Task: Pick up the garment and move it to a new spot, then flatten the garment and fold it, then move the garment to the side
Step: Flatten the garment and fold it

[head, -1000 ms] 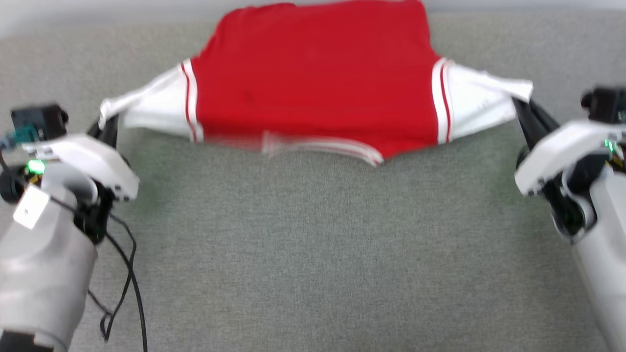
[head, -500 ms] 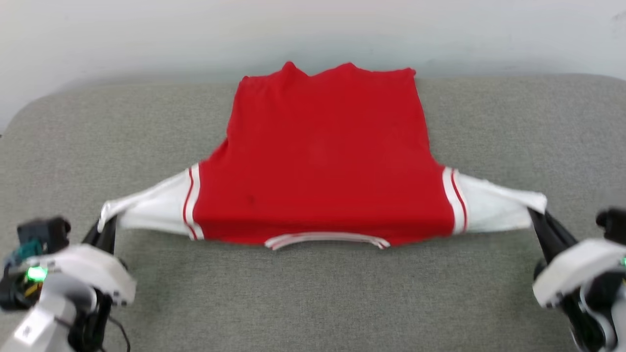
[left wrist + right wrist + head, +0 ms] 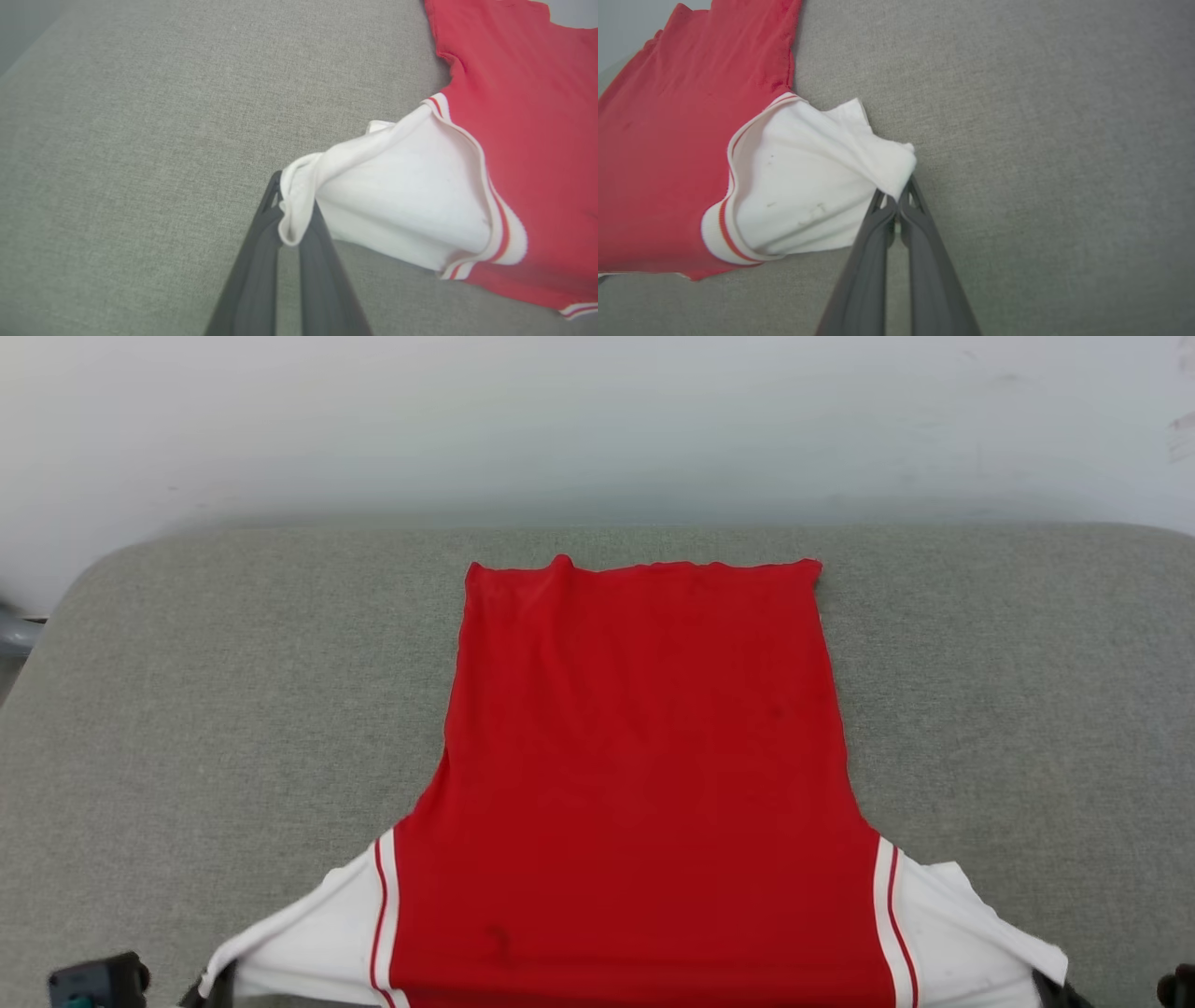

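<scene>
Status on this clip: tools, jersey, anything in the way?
Left tool shut on jersey sleeve; right tool likewise. Jersey spread on grey cushion, plain side up. Nothing in the way.

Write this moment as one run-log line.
jersey: spread on grey cushion | left gripper: shut on left sleeve | right gripper: shut on right sleeve

Near edge of garment (image 3: pixel 635 784), seemingly off-frame

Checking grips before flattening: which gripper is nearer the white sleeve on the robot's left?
Left. The left gripper is shut on the left sleeve at its cuff; the right gripper pinches the opposite sleeve, across the red jersey body.
</scene>
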{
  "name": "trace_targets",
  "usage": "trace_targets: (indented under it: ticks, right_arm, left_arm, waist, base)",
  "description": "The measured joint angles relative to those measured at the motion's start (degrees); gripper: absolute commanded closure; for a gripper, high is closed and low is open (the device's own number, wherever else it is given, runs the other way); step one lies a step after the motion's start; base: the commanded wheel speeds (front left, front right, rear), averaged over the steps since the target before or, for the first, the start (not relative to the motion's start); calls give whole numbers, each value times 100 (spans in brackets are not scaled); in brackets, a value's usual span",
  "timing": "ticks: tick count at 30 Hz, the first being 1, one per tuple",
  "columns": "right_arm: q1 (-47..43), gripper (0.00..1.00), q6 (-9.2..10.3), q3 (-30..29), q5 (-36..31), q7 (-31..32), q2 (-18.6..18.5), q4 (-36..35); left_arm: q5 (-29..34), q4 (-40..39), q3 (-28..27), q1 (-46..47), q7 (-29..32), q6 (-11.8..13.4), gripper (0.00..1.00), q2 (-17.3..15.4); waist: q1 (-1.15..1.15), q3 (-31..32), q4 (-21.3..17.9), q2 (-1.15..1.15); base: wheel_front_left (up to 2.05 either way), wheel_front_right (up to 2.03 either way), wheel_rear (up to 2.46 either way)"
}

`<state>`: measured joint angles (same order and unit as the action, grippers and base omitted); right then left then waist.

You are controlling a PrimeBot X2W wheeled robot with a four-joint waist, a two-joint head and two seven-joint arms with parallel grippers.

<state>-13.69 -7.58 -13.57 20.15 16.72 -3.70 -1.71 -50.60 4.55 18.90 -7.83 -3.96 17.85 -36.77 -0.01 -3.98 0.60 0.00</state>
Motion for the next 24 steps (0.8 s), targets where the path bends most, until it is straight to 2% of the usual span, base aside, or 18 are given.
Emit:
trace_targets:
  ticks: [5,6,7,8,16,19,24]
  right_arm:
    - [-290,100,2,15,-41,51,57,229]
    - [-313,85,2,92,-18,56,62,301]
    - [-314,64,2,133,104,44,78,365]
    - [-305,0,2,163,156,37,80,411]
    - [522,0,7,60,123,-632,65,452]
    - [1134,0,7,-63,80,-717,-55,769]
    - [2337,0,7,-81,159,-445,-393,1712]
  left_arm:
    - [-30,-153,147,-324,73,126,100,94]
    - [-5,-148,178,-346,41,132,100,130]
    - [15,-144,232,-346,24,123,100,154]
    - [59,-132,283,-342,-9,92,100,183]
    - [312,-89,525,98,-231,-29,100,490]
    - [420,-111,553,293,-350,-59,100,525]
    - [727,-126,754,817,-481,-191,100,622]
  waist:
    - [1,23,21,0]
    - [1,29,31,0]
    - [1,31,40,0]
    - [1,29,47,0]
    - [2,-35,147,0]
    - [2,-135,195,0]
    - [2,-384,395,0]
  base:
    - [0,0,0]
    - [0,0,0]
    - [0,0,0]
    - [0,0,0]
    - [0,0,0]
    - [0,0,0]
    - [0,0,0]
